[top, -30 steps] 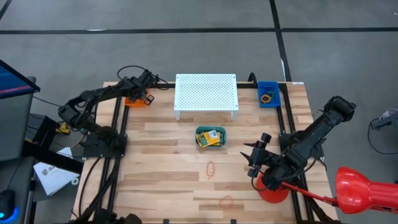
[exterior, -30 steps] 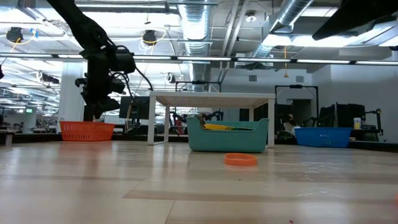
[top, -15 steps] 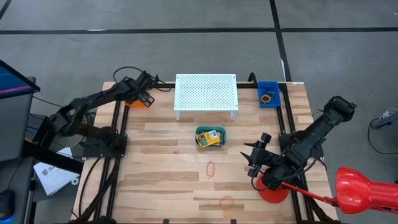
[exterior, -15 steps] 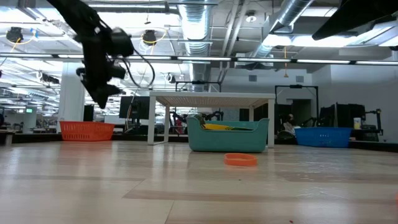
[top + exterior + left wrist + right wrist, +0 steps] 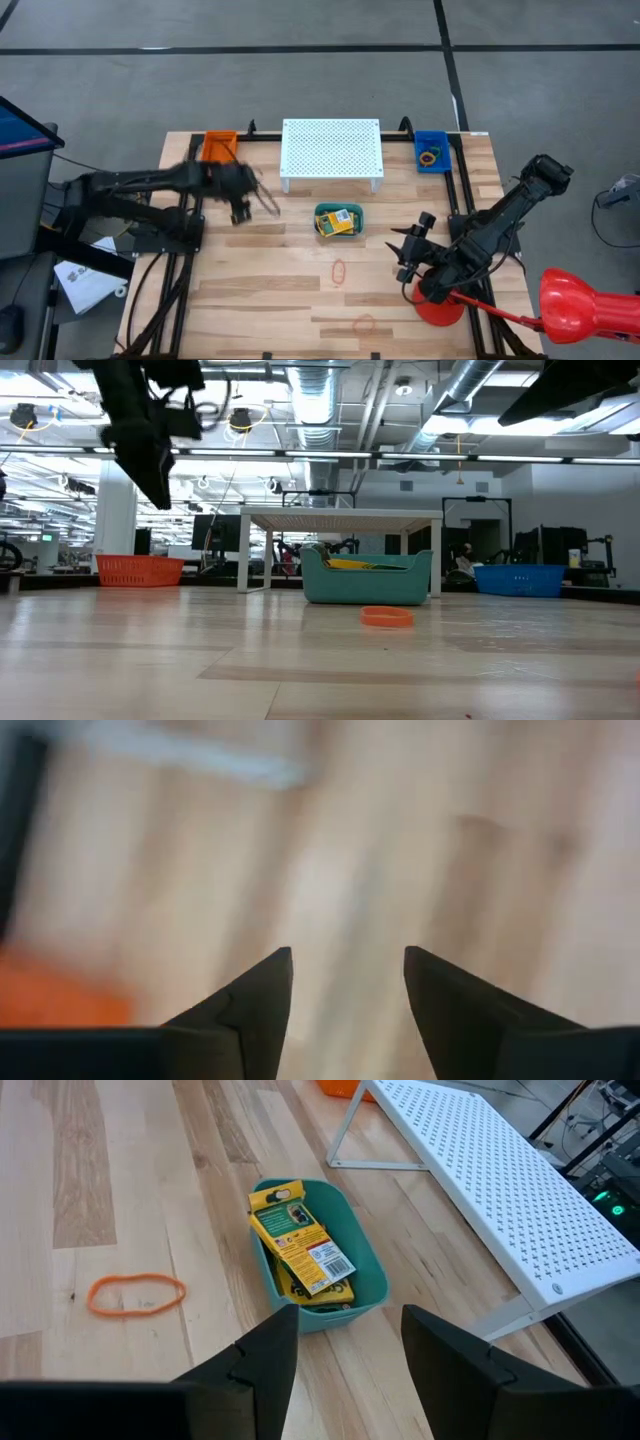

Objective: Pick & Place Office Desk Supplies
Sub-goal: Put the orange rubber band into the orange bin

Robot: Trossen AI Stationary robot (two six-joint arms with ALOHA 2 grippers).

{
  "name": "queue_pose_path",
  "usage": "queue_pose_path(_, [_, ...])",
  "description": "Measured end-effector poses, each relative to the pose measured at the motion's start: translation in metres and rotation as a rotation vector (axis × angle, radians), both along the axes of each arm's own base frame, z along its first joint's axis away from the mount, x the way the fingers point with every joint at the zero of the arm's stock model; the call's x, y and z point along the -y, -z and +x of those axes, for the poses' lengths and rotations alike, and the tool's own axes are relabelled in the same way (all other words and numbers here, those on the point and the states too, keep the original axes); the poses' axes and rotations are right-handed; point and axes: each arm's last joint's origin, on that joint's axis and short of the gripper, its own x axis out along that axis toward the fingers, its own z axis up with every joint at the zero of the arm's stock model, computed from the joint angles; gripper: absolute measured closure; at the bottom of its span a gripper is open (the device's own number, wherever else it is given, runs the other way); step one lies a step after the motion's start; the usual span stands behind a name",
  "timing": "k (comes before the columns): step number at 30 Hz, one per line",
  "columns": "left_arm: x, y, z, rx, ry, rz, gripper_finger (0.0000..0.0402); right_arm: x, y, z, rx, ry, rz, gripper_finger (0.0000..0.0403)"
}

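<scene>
Hovering left of centre with parted, empty fingers, our left gripper (image 5: pixel 262 203) faces the thin orange rubber-band loop (image 5: pixel 339 271) lying lower right, long axis vertical.

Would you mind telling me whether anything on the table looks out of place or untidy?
Two orange rubber bands lie loose on the bare wood: one just in front of the teal bin, another nearer the front edge. The crayon boxes sit tilted and stacked crookedly in that bin. Nothing looks spilled or damaged.
</scene>
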Motion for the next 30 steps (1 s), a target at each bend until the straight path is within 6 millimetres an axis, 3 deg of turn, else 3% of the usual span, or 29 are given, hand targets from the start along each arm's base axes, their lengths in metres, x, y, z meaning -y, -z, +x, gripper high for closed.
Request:
queue_pose_path(7, [0.087,0.021,0.043,0.088,0.408,-0.003,0.0205,0.0,0.0,0.0,0.002,0.0,0.003,0.0228])
queue_pose_path(15, [0.156,0.043,0.095,0.196,0.588,0.005,0.0162,-0.001,0.0,0.0,0.002,-0.005,0.001,0.0228])
queue_pose_path(22, [0.181,0.045,0.147,0.273,0.705,0.033,0.0154,-0.003,0.0,-0.002,0.003,-0.02,0.002,0.0228])
queue_pose_path(30, [0.176,0.063,0.184,0.355,0.743,-0.071,0.0154,-0.007,-0.001,-0.004,0.009,-0.04,0.006,0.0228])
